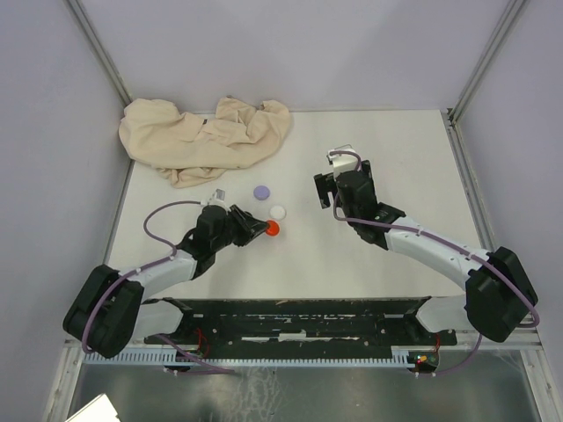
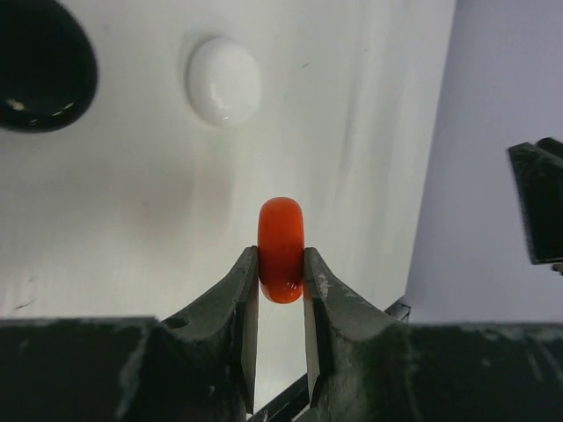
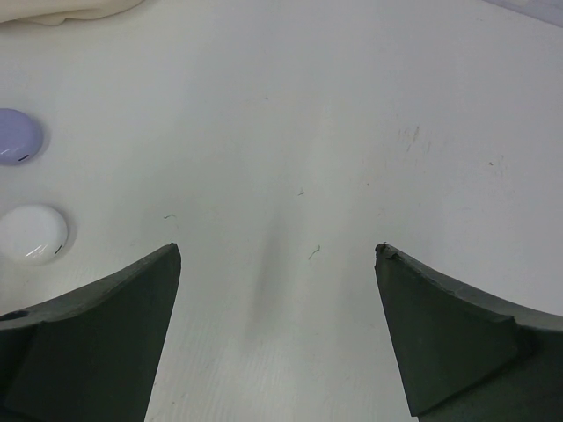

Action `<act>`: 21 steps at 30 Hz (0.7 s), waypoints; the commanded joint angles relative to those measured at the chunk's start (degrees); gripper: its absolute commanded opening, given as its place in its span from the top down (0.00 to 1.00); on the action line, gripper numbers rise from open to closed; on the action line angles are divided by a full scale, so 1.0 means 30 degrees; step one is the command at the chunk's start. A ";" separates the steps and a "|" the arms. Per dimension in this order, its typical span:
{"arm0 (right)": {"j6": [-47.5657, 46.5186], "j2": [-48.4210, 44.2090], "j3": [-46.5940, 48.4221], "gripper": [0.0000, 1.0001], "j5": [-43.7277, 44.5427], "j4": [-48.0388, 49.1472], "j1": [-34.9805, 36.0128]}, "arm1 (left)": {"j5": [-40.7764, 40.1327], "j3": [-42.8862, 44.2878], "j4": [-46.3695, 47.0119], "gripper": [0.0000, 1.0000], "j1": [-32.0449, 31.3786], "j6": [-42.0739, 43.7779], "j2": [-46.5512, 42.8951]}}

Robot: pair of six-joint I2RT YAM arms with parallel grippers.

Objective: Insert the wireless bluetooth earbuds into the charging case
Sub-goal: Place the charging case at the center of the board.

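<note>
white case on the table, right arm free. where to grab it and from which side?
By its rim, from straight above. The white case lies flat, a low glossy dome, so only opposite edges give a hold. Bring the open right tool onto its left and right edges: the purple case sits close on the far side, the red case close on the near side.

cloth (image 1: 207, 141): beige, crumpled heap at the table's far left corner from where I sit; one edge shows top left in my right wrist view (image 3: 62, 10)
table (image 1: 369, 255): white, matte, a few faint specks and scuffs
walls (image 1: 290, 44): pale lilac, on three sides
frame posts (image 1: 97, 48): grey metal, slanting at both far corners
base plate (image 1: 299, 321): black, scratched, along near edge
</note>
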 commanded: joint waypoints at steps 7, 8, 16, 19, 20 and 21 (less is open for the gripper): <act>0.0283 -0.0742 0.0365 0.01 -0.0454 0.0432 -0.0251 | -0.1169 -0.1686 0.1302 0.97 -0.0010 0.2571 0.1594; 0.0278 -0.0719 0.0375 0.01 -0.0494 0.0447 -0.0263 | -0.1201 -0.1670 0.1435 0.97 -0.0028 0.2591 0.1810; 0.0294 -0.0610 0.0303 0.01 -0.0818 0.0519 -0.0428 | -0.1334 -0.1714 0.2011 0.97 -0.0020 0.2504 0.3097; 0.0289 -0.0553 0.0347 0.01 -0.0921 0.0556 -0.0459 | -0.1444 -0.1721 0.1905 0.97 -0.0019 0.2441 0.3290; 0.0316 -0.0541 0.0358 0.01 -0.0977 0.0558 -0.0480 | -0.1444 -0.1693 0.1807 0.97 -0.0007 0.2494 0.3329; 0.0301 -0.0481 0.0371 0.01 -0.1014 0.0514 -0.0486 | -0.1466 -0.1638 0.1659 0.97 0.0005 0.2501 0.3371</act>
